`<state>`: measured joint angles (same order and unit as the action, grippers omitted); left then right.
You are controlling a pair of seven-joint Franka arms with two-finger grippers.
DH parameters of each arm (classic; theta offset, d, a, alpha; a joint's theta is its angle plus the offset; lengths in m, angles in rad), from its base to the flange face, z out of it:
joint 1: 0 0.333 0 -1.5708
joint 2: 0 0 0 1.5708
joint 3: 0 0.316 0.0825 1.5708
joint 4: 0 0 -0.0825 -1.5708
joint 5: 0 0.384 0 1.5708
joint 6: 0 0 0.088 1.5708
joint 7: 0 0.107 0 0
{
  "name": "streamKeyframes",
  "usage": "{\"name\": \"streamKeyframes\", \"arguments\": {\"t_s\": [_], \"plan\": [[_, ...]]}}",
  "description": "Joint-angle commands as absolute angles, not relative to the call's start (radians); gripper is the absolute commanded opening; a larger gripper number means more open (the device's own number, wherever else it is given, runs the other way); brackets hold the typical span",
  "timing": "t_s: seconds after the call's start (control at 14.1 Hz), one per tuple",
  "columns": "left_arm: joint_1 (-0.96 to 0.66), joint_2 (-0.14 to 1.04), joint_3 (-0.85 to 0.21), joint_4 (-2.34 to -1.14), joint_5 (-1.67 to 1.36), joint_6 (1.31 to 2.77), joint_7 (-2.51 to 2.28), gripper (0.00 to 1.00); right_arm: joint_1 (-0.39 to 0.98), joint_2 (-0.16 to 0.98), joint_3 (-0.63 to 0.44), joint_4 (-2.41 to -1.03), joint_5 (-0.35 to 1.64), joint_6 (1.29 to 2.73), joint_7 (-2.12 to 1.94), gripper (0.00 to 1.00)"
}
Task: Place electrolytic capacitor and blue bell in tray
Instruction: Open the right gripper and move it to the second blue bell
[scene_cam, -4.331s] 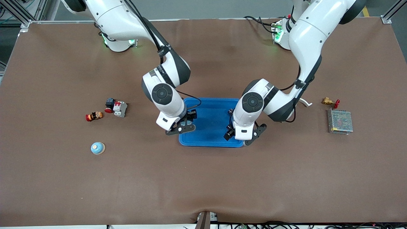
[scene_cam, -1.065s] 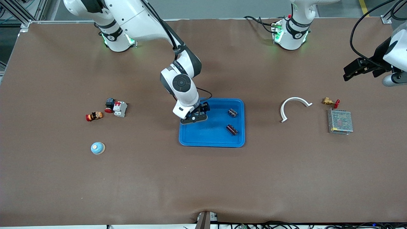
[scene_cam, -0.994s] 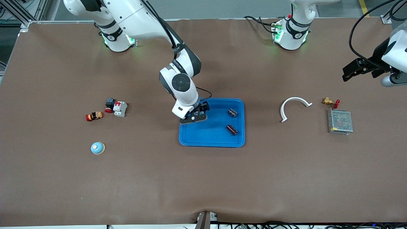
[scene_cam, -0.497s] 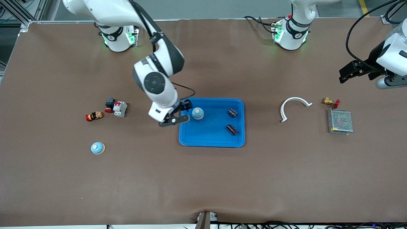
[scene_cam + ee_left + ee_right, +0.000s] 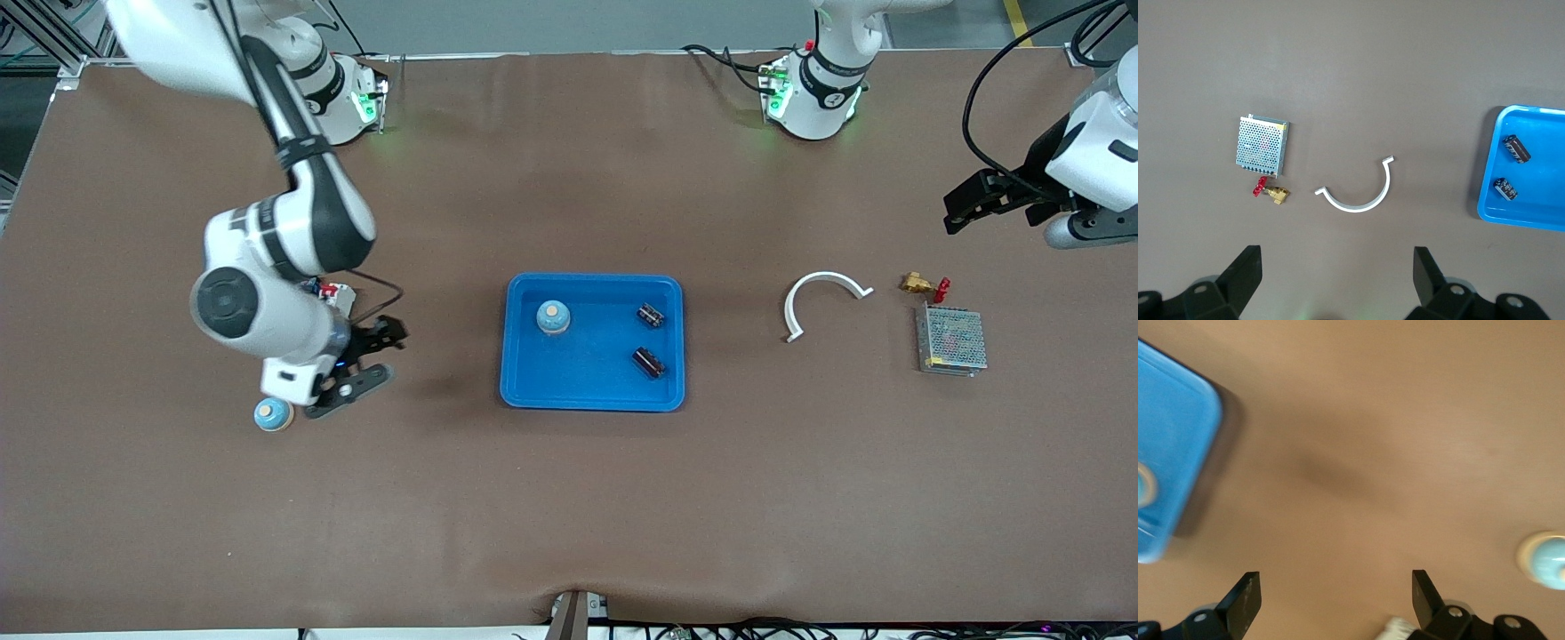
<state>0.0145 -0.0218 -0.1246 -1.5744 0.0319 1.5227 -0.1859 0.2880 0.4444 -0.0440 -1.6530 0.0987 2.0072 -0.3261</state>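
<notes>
The blue tray point(image 5: 592, 391) lies in the middle of the worktop point(image 5: 569, 498), its long axis running between the two arms' ends; inside it one blue bell point(image 5: 553, 317) stands upright, knob up, in the corner toward the right arm's end and farther from the front camera; two electrolytic capacitors point(image 5: 649, 362) lie on their sides along the tray's wall toward the left arm's end, each with its long axis slanted against the tray's sides (the second one point(image 5: 652, 315) is farther from the camera). A second blue bell point(image 5: 273, 414) stands upright on the worktop toward the right arm's end; the right claw point(image 5: 369, 358) is moving toward it, high over the worktop, fingers spread, empty. The left claw point(image 5: 989, 195) waits spread and empty, high over the left arm's end of the worktop.
</notes>
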Motion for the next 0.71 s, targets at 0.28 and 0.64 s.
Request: {"name": "streamKeyframes", "arguments": {"t_s": [0.28,0.64], "plan": [[0.021,-0.031,-0.124,-1.578,0.012,1.532,-0.172,1.00,0.121,0.483,-0.021,-1.673,-0.012,2.080,-0.532,1.00],[0.020,-0.031,-0.124,-1.577,0.012,1.532,-0.172,1.00,0.020,0.561,-0.020,-1.690,0.002,2.226,-0.776,1.00]]}}
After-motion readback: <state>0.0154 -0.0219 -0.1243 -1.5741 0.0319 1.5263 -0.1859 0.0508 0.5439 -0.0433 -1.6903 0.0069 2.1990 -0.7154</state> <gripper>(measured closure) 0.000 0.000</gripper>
